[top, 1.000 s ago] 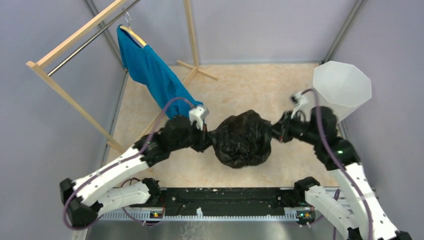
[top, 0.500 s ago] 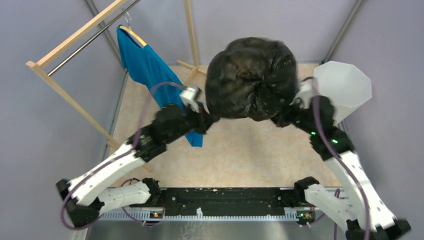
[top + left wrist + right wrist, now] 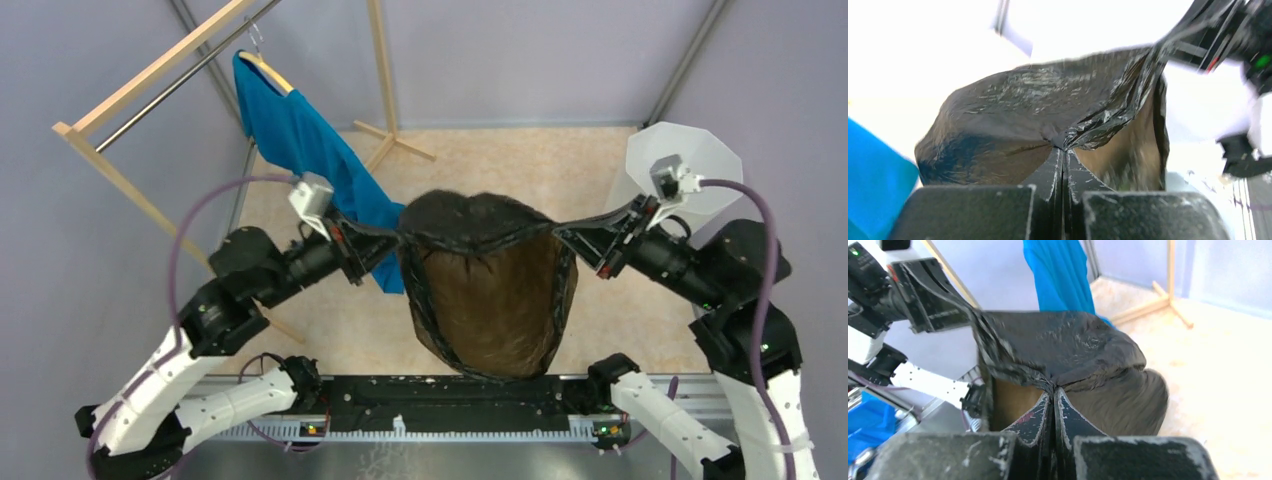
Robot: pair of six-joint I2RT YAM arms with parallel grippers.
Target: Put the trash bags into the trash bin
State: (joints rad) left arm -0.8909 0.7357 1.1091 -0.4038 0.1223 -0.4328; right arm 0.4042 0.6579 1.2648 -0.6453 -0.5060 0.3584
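The trash bag (image 3: 490, 300), thin black-brown see-through film, hangs spread open in mid-air between my two grippers, above the floor's middle. My left gripper (image 3: 390, 238) is shut on its left rim; in the left wrist view the left gripper (image 3: 1064, 148) pinches the film (image 3: 1013, 115). My right gripper (image 3: 568, 236) is shut on the right rim; in the right wrist view the right gripper (image 3: 1054, 389) pinches the bag (image 3: 1068, 347). The trash bin (image 3: 712, 160), frosted white and faceted, stands at the far right, behind my right wrist.
A blue T-shirt (image 3: 300, 140) hangs from a wooden clothes rack (image 3: 150, 75) at the far left, just behind my left gripper. Grey walls close in the tan floor (image 3: 500, 170). The arm bases and a black rail (image 3: 450, 400) lie along the near edge.
The bag, a lifted balloon-like bundle half a second ago, has swung down and opened into a hanging sack. Both arms have drawn apart and upward, still gripping it.
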